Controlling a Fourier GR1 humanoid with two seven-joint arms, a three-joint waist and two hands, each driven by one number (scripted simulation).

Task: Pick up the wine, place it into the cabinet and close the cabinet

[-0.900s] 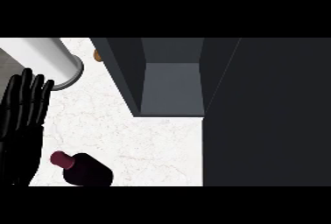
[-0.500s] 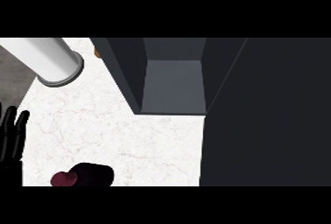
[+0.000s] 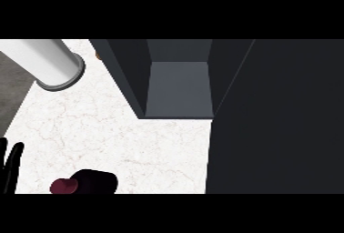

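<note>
Where the white marble surface (image 3: 128, 136), faintly veined, reaches its near edge, we find the wine bottle (image 3: 93, 183) close to the near left corner. It shows as a rounded dark body with a maroon top. Just beside it, at the surface's left edge, the black left hand (image 3: 15, 175) shows only straight, upright fingers (image 3: 17, 152), spread and holding nothing, apart from the bottle. At the far edge stands the boxy dark grey cabinet (image 3: 178, 86), open, its smooth door (image 3: 282, 118) a broad dark panel along the right. A smooth white cylinder (image 3: 43, 59) sits at the far left corner.
</note>
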